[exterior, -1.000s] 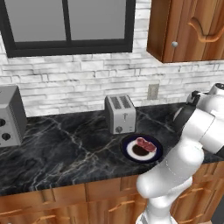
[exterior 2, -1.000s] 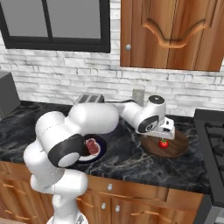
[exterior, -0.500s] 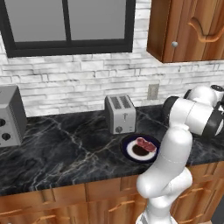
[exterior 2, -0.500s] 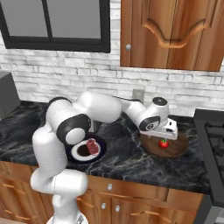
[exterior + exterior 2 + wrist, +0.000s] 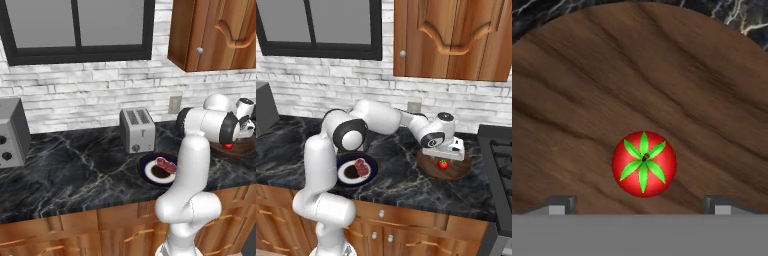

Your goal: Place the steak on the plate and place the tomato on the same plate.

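The tomato, red with a green star top, rests on a round wooden dish at the right of the counter. My gripper hangs open just above it, one fingertip on each side and neither touching. In the right base view the tomato shows just under the hand of my gripper. In the left base view the arm hides most of the tomato. The steak lies on the navy-rimmed plate near the counter's front edge; steak, plate.
A silver toaster stands behind the plate against the brick wall. A grey appliance sits at the far left. The stove borders the wooden dish on the right. Wooden cabinets hang overhead.
The arm's middle links have swung round, the elbow folding away from the base. The hand has stayed over the wooden dish and the tomato, jaws still wide.
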Robot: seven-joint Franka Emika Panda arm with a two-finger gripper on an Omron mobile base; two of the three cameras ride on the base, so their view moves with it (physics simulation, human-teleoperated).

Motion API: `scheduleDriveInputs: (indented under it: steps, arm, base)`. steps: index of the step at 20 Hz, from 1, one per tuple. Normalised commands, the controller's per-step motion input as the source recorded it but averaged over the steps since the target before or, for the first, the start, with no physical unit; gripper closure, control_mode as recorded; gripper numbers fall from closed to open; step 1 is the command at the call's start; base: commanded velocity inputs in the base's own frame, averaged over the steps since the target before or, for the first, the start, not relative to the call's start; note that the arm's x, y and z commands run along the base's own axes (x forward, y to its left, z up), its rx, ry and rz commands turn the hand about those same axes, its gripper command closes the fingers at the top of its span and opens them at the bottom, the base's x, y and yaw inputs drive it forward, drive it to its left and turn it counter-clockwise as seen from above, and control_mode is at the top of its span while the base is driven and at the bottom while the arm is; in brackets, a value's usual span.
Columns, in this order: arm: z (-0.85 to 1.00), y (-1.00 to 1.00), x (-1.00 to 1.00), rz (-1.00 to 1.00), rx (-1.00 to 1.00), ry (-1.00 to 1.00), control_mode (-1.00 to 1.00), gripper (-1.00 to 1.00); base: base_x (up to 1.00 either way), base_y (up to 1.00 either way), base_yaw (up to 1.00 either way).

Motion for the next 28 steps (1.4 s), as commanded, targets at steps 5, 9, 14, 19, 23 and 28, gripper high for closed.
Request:
scheduleDriveInputs:
  steps: [5, 9, 14, 19, 23, 28]
  arm:
    - [-0.24, -0.06, 0.1, 0.0, 0.04, 0.05, -1.0, -1.0]
    - [-0.21, 0.0, 0.12, 0.0, 0.07, 0.09, -1.0, -1.0]
    - [-0.13, 0.03, 0.0, 0.0, 0.03, 0.03, -1.0, -1.0]
    - [-0.25, 0.09, 0.0, 0.0, 0.0, 0.01, -1.0, -1.0]
    - [-0.18, 0.11, 0.03, 0.0, 0.0, 0.0, -1.0, -1.0]
    - [-0.14, 0.13, 0.02, 0.0, 0.0, -0.01, -1.0, 1.0]
  base:
    - [0.0, 0.0, 0.0]
    - [0.0, 0.0, 0.0]
    - [0.0, 0.0, 0.0]
    - [0.0, 0.0, 0.0]
    - [0.0, 0.0, 0.0]
    - [0.0, 0.0, 0.0]
